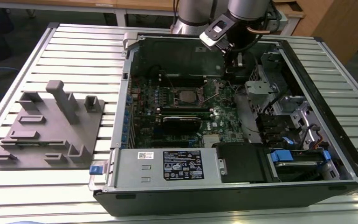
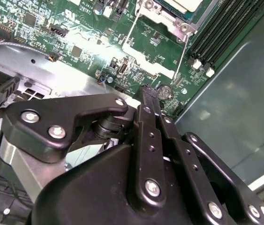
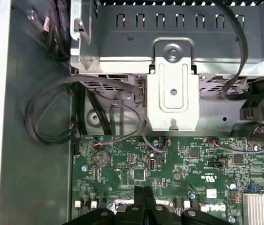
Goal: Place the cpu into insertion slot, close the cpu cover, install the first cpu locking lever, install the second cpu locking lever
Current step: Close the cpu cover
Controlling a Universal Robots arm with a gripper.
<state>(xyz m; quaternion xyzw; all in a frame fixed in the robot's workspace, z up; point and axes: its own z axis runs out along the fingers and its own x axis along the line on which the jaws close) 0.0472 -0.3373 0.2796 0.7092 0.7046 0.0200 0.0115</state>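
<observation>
Green board [image 3: 178,164]: the motherboard, right under the fingertips. Can't tell if they touch it or hang just above.
Gripper [image 1: 232,60]: down inside the open PC case [image 1: 328,154], near its back wall. Both fingers are pressed together with nothing between them, and both wrist views show that, e.g. the gripper [image 3: 144,190].
Coin cell [image 2: 163,90]: closest thing to the fingertips, just beside them on the board.
Insertion slot [image 1: 188,96]: well apart from the gripper, off to the exterior view's left of it and nearer that camera. Same socket [image 2: 169,14] lies out past the fingertips in the second wrist view.
Cpu [image 1: 184,97]: dull grey square sitting in the middle of the slot, not in the gripper.
Wire levers [image 2: 131,35]: thin bars alongside the socket. Can't tell if they're hooked down.
Memory slots [image 2: 221,33]: long black ones next to the socket, on the side away from the fingers.
Drive cage [image 3: 173,89]: bare metal, just past the board edge ahead of the gripper.
</observation>
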